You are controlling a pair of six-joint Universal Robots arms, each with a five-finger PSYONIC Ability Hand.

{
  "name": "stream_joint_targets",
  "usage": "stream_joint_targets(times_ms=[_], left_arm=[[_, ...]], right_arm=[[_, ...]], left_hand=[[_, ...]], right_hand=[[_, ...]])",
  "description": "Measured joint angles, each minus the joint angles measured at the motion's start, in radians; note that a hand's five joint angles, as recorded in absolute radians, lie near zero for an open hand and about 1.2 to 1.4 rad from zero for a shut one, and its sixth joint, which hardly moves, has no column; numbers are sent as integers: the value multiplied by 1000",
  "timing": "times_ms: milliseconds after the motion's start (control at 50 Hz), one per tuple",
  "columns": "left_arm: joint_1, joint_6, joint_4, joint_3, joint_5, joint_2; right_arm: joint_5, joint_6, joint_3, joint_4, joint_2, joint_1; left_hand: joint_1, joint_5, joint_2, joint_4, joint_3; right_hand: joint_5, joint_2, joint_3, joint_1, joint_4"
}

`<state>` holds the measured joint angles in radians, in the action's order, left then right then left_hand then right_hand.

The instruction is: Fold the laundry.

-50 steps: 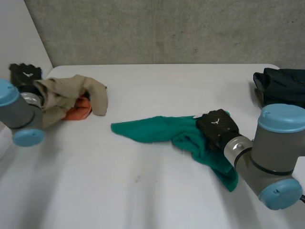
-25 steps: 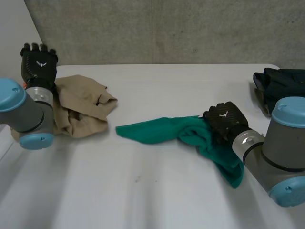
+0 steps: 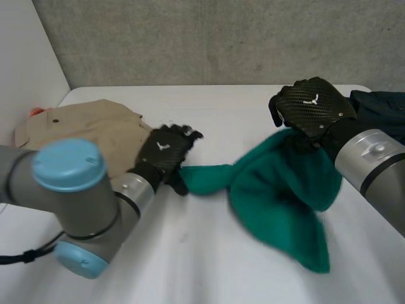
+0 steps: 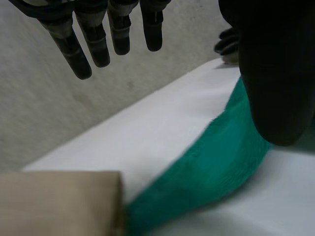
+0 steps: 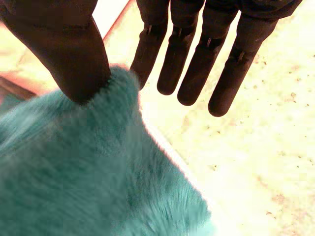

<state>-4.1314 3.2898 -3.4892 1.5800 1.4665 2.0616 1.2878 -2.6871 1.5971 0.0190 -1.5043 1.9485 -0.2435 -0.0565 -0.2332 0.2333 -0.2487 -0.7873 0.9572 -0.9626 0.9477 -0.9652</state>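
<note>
The left hand's (image 3: pixel 166 151) thumb (image 4: pixel 275 73) covers a stretch of the teal fleece cloth (image 3: pixel 278 190) in the left wrist view, and whether it touches the fabric cannot be made out. A small orange scrap (image 3: pixel 37 112) peeks out behind the beige woven garment (image 3: pixel 95 126), too little of it showing to identify. The left arm hides the near part of that garment.

The right hand (image 3: pixel 314 109) is raised off the white table (image 3: pixel 234 114). In the right wrist view its thumb (image 5: pixel 64 44) and nearest straight finger (image 5: pixel 150 49) pinch a peak of the cloth (image 5: pixel 88 172), with the other fingers spread beyond. From that pinch the cloth hangs in a broad fuzzy drape. One narrow end trails flat across the table to the left hand, whose fingers (image 4: pixel 78 46) are straight and spread above it, holding nothing. The beige garment (image 4: pixel 54 201) lies just beside that end. A dark folded garment (image 3: pixel 383 107) sits behind the right hand.
</note>
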Motion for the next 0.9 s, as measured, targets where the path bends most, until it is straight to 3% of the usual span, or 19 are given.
stream_joint_targets(times_ms=[140, 280, 400, 460, 580, 780, 800, 820, 860, 880, 900], left_arm=[[30, -106, 13, -109, 5, 128], [47, -135, 58, -193, 39, 171], [-25, -103, 77, -196, 90, 98], [-94, -47, 81, -181, 103, 57], [-219, 140, 75, -165, 106, 45], [-387, 464, 56, -267, 75, 212], [-396, 481, 56, -287, 67, 238], [-405, 501, 55, -317, 54, 277], [-415, 514, 51, -354, 40, 315], [-421, 518, 47, -373, 33, 334], [-423, 519, 45, -379, 31, 340]], right_arm=[[-8, -62, 14, -23, -68, -4], [-10, -70, 30, -23, -86, -14], [-2, 10, 62, -22, -43, -86], [2, 102, 80, -21, 7, -153], [17, 187, 89, -20, 81, -207], [53, 179, 93, -12, 177, -201], [54, 173, 94, -12, 184, -197], [55, 164, 96, -11, 193, -191], [56, 155, 96, -10, 203, -183], [57, 149, 97, -8, 208, -179], [57, 147, 97, -8, 210, -177]], left_hand=[[0, 0, 0, 0, 0], [0, 0, 0, 0, 0], [0, 0, 0, 0, 0], [0, 0, 0, 0, 0], [0, 0, 0, 0, 0], [-5, -2, -1, 2, -1], [-108, -95, -93, 94, -87], [-268, -314, -347, 327, -335], [-282, -569, -609, 608, -593], [-282, -781, -843, 831, -811], [-282, -781, -843, 831, -811]], right_hand=[[0, 0, 0, 0, 0], [-36, 46, -44, 45, -43], [-56, 59, -58, 59, -58], [37, -42, 45, -32, 40], [718, -723, 721, -709, 716], [740, -747, 752, -725, 753], [740, -747, 752, -725, 753], [740, -747, 752, -725, 753], [740, -747, 752, -725, 753], [740, -747, 752, -725, 753], [740, -747, 752, -725, 753]])
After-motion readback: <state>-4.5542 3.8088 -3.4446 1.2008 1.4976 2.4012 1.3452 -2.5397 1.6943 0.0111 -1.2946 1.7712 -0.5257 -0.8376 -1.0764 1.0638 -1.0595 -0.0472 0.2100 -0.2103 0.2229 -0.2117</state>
